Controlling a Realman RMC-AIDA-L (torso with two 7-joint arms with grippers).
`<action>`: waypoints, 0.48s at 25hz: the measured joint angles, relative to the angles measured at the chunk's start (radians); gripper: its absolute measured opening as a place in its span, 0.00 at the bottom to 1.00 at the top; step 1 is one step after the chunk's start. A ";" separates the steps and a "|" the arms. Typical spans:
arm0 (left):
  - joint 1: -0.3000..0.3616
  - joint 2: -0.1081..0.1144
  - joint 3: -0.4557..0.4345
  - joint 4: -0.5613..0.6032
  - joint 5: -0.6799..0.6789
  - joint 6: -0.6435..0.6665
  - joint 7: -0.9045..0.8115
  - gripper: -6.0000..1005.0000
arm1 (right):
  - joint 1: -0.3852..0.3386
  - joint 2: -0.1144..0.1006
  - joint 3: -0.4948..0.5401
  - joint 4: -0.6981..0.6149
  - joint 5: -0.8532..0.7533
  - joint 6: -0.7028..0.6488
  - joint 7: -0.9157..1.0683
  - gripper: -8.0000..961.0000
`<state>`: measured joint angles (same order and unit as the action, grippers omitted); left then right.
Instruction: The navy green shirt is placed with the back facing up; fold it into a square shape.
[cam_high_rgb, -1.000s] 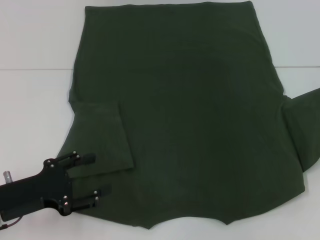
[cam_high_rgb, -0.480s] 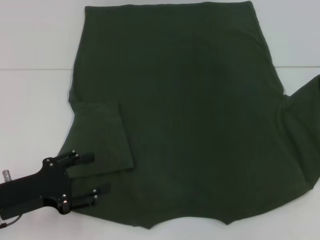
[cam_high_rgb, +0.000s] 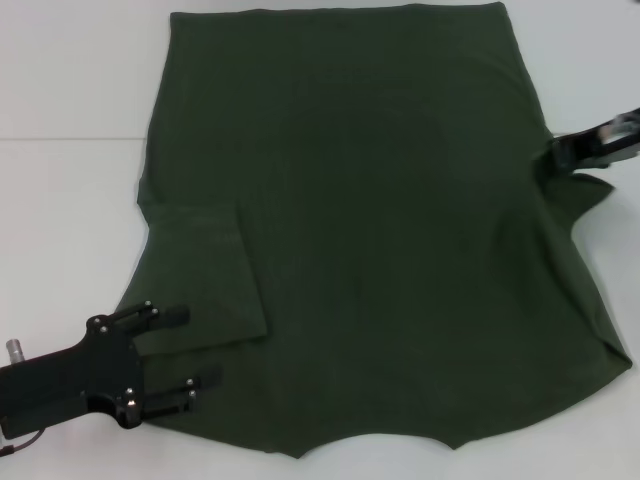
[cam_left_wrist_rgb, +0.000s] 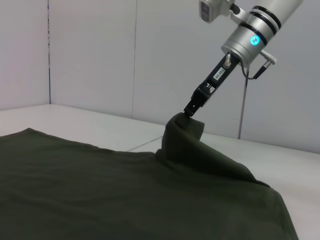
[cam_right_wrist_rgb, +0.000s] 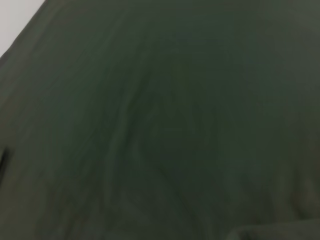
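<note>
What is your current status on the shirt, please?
Right gripper shut on shirt sleeve, lifting. Left gripper open, near folded left sleeve. Nothing obstructing.

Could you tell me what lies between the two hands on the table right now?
Only the navy green shirt: in the head view its plain cloth spans from the left hand to the right hand.

A white table (cam_high_rgb: 70, 200) carries the work, with a thin seam line running across its top. The navy green shirt (cam_high_rgb: 380, 230) lies spread flat on it, plain side up, covering most of the surface between the two grippers. Beside the left gripper (cam_high_rgb: 190, 347) one sleeve is folded inward onto the shirt body. At the right gripper (cam_high_rgb: 560, 153) the shirt's other sleeve is lifted off the table in a peak.
</note>
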<state>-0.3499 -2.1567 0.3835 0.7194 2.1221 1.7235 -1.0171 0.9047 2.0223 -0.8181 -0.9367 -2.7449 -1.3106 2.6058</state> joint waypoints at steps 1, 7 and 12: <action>0.000 0.000 0.000 0.000 0.000 0.000 0.000 0.82 | 0.007 0.005 -0.024 0.003 0.000 0.001 0.006 0.03; 0.000 0.000 0.001 -0.001 0.001 -0.002 0.000 0.82 | 0.046 0.033 -0.118 0.014 -0.012 0.000 0.039 0.10; 0.005 0.000 0.001 -0.002 0.001 -0.004 0.000 0.82 | 0.049 0.037 -0.116 0.014 -0.004 -0.003 0.035 0.20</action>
<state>-0.3454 -2.1571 0.3849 0.7177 2.1231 1.7194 -1.0170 0.9535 2.0593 -0.9340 -0.9230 -2.7488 -1.3135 2.6408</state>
